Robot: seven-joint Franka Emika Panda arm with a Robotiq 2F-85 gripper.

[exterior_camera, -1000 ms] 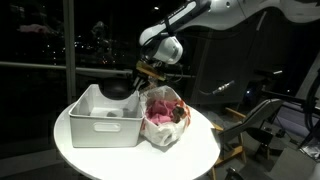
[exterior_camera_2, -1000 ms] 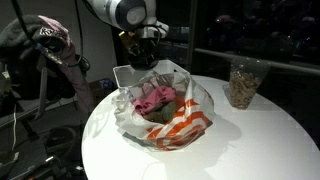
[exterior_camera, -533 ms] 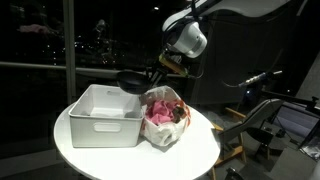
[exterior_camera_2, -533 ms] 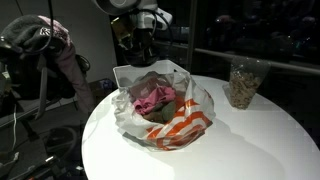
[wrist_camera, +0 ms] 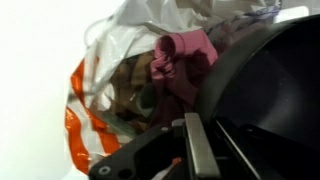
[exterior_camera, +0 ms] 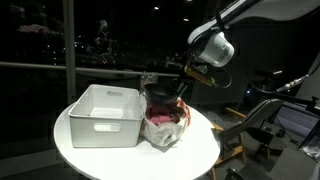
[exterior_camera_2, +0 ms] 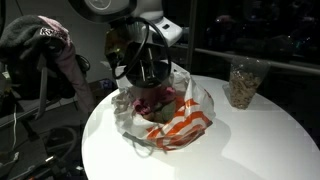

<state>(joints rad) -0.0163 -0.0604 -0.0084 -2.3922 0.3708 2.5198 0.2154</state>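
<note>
A round white table carries everything, and it shows in both exterior views. Three things stand directly on its top. A white rectangular bin sits toward one side, open at the top. Just beside it, touching or nearly so, lies a crumpled clear plastic bag with orange and white stripes. Well apart from the bag, near the table's edge in an exterior view, stands a clear jar with brownish contents.
</note>
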